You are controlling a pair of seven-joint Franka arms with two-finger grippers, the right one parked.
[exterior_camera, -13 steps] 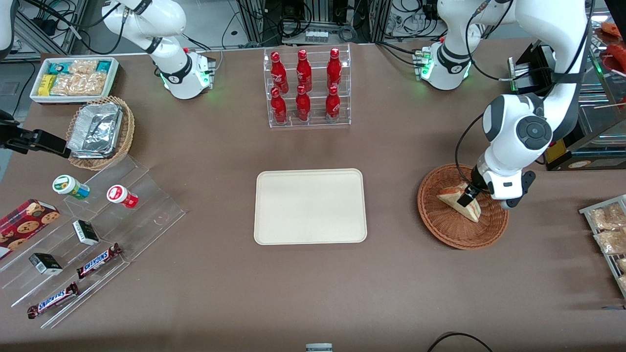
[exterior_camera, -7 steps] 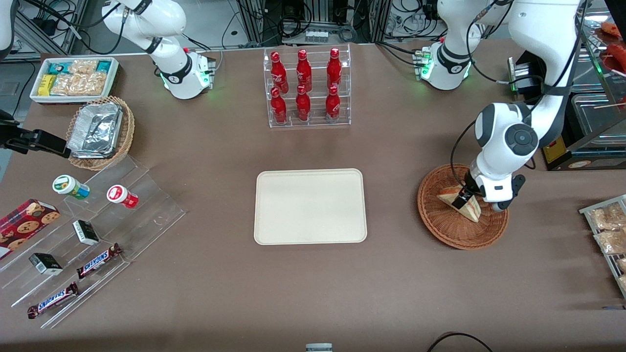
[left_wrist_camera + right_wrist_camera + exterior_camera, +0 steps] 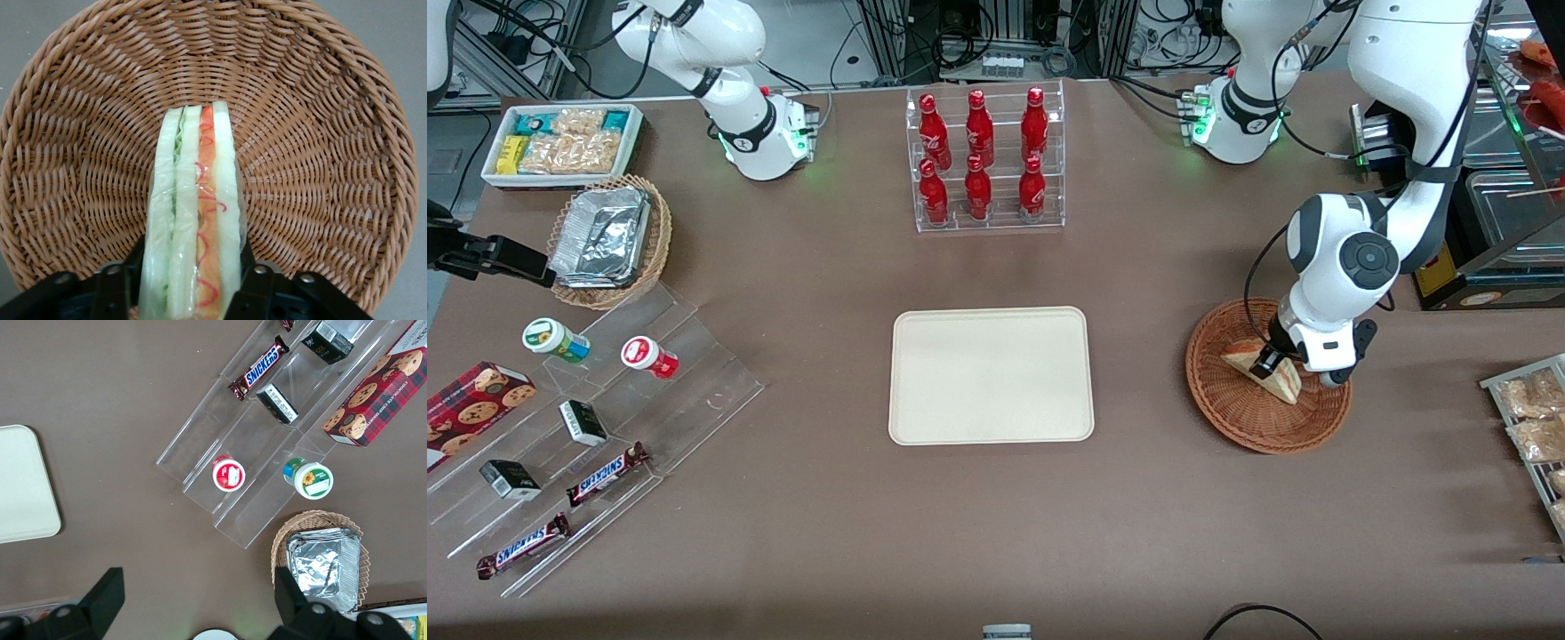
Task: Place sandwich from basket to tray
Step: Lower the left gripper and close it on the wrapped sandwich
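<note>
The sandwich (image 3: 1285, 384), a pale bread wedge with orange, red and green layers, stands on edge in the reddish-brown wicker basket (image 3: 1227, 411) toward the working arm's end of the table. My left gripper (image 3: 1267, 363) reaches down into the basket and is shut on the sandwich. In the left wrist view the sandwich (image 3: 197, 193) fills the gap of the gripper (image 3: 192, 257), with a black finger (image 3: 248, 270) pressed against each bread face, and the basket (image 3: 320, 133) weave lies all around. The cream tray (image 3: 991, 375) lies flat mid-table with nothing on it.
A clear rack of red bottles (image 3: 985, 160) stands farther from the front camera than the tray. Toward the parked arm's end are an acrylic step stand with snacks (image 3: 587, 418), a tan basket of foil containers (image 3: 609, 240) and a white bin (image 3: 560, 142). Packets (image 3: 1534, 418) lie beside the basket.
The left arm has come down and drawn in a little over the basket, bringing the gripper lower round the sandwich. The sandwich has not moved.
</note>
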